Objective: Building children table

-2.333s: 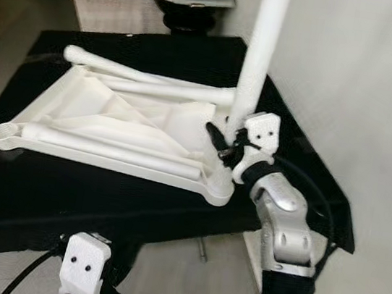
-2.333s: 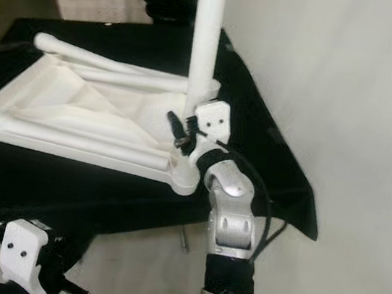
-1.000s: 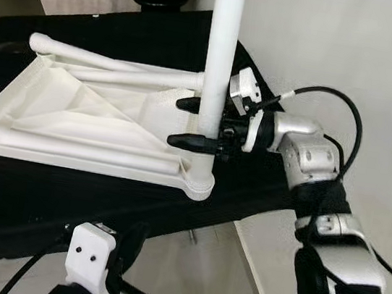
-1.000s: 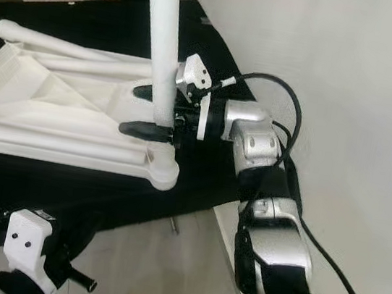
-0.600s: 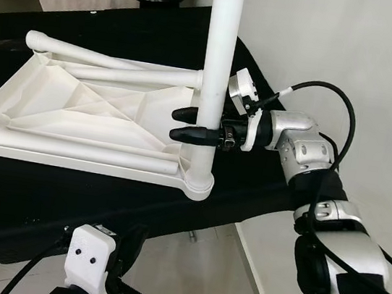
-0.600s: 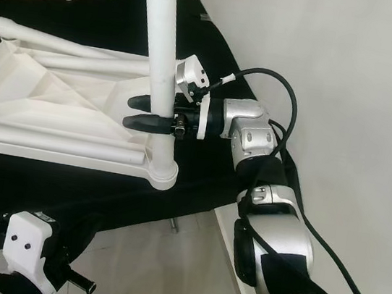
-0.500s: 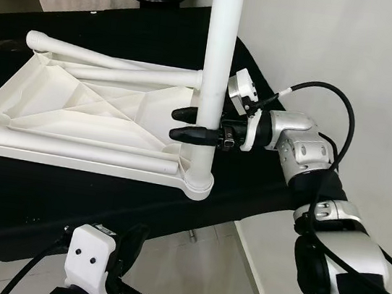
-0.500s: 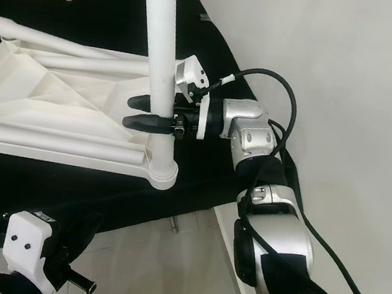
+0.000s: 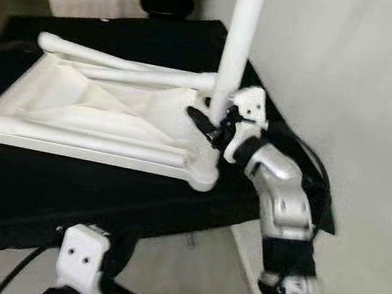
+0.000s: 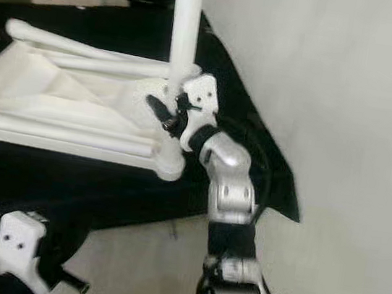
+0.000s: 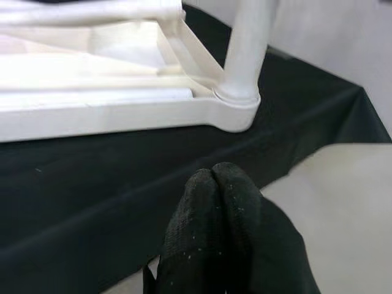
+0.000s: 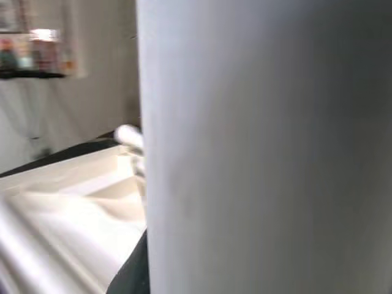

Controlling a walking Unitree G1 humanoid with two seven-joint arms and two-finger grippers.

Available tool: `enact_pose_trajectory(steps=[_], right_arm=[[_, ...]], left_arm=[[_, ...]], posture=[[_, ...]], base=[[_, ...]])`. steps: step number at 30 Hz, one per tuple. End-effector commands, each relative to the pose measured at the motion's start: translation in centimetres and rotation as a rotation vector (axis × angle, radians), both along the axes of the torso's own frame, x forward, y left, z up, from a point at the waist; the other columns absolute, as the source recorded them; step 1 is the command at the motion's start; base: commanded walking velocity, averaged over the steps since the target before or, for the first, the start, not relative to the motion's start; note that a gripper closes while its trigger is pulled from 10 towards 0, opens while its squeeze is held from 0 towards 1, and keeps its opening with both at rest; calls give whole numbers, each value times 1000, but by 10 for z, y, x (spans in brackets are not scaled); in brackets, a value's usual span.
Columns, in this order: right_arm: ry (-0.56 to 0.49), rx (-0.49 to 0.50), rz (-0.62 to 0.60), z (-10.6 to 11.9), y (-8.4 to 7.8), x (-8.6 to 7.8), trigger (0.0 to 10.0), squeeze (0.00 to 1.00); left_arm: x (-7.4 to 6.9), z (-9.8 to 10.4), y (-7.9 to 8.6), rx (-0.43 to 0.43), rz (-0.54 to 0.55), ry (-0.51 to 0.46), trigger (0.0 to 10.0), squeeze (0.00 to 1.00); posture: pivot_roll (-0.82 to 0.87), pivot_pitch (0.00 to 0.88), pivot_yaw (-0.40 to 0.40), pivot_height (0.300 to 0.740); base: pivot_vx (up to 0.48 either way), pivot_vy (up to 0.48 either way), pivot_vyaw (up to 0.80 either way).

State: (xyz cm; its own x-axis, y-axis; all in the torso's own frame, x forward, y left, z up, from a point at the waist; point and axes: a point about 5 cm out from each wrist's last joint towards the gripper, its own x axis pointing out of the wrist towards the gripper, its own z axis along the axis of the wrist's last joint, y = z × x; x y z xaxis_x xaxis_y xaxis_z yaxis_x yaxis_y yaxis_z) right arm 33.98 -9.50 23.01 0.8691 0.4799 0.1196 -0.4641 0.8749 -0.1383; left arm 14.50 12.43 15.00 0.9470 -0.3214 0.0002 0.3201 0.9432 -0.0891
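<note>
Centrally, the bent silver right gripper (image 9: 210, 123) pinches the smooth round white leg (image 9: 237, 47) standing upright on the upturned plastic tabletop (image 9: 78, 105).

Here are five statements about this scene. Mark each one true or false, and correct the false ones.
1. The upright leg stands in a corner socket of the tabletop. True.
2. The right gripper is at the leg's top end. False: it is low on the leg, near the socket.
3. The tabletop lies on a black cloth. True.
4. The left gripper holds a loose leg. False: its jaws are shut on nothing.
5. Loose legs lie on the tabletop. True.
</note>
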Motion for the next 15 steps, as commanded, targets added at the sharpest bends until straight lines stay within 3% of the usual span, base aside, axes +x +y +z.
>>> enact_pose_trajectory(steps=[1, 5, 6, 7, 8, 11, 12, 13, 15], right_arm=[[121, -97, -96, -31, -14, 3, 0, 0], [121, -97, -88, -30, -6, 3, 0, 0], [127, -94, -82, -30, -4, 1, 2078, 0], [127, -94, -82, -30, -4, 1, 2078, 0], [140, -99, -82, -32, -2, -2, 10000, 0], [143, -92, -46, -31, 0, -5, 10000, 0], [159, -57, -7, -29, 4, -11, 10000, 1000], [160, -30, 78, -25, 7, -14, 10000, 1000], [160, -30, 78, -25, 7, -14, 10000, 1000]], left_arm=[[0, -5, 1, 1, -5, 23, 10000, 0], [0, -5, 2, 6, 5, 23, 10000, 0], [-1, -5, 2, 6, 5, 23, 10000, 0], [-1, -5, 2, 6, 5, 23, 10000, 0], [-1, -5, 2, 6, 3, 23, 10000, 0], [-1, -5, 2, 4, -1, 25, 10000, 0], [-1, -5, 1, 2, -5, 25, 10000, 0], [-1, -5, 1, 0, -7, 26, 10000, 0], [-1, -5, 1, 0, -7, 26, 10000, 0]], posture=[[70, 172, 1, 740], [69, 169, 3, 740], [67, 168, 5, 740], [67, 168, 5, 740], [63, 169, 6, 740], [60, 168, 8, 740], [58, 169, 6, 740], [62, 170, 2, 740], [62, 170, 2, 740]], base=[[0, 0, 0], [0, 0, 0], [0, 0, 0], [0, 0, 0], [0, 0, 0], [0, 0, 0], [0, 0, 0], [0, 0, 0], [0, 0, 0]])
